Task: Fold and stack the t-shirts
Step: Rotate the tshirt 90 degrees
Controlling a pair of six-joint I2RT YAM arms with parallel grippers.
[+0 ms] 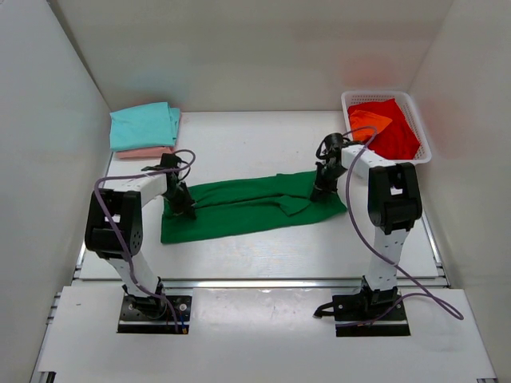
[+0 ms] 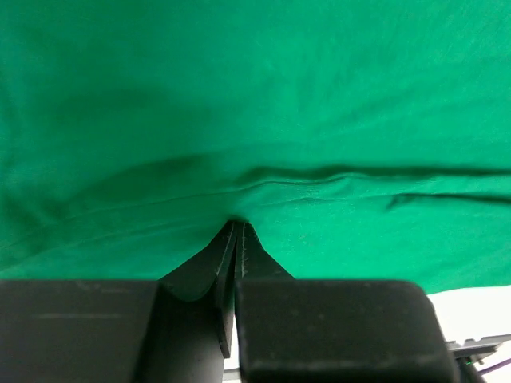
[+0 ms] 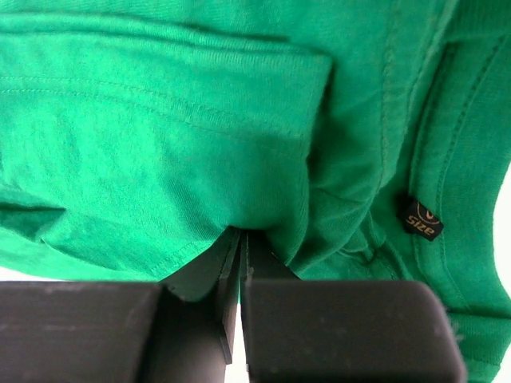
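Note:
A dark green t-shirt lies as a long band across the middle of the table. My left gripper is down on its left end. In the left wrist view the gripper has its jaws pressed together, tips pinching a ridge of the green cloth. My right gripper is on the shirt's right end. In the right wrist view this gripper is shut on bunched green cloth beside the neck label. A folded teal t-shirt rests on a pale pink one at the back left.
A white lattice basket stands at the back right and holds a red t-shirt and an orange one. White walls close in the table on the left, back and right.

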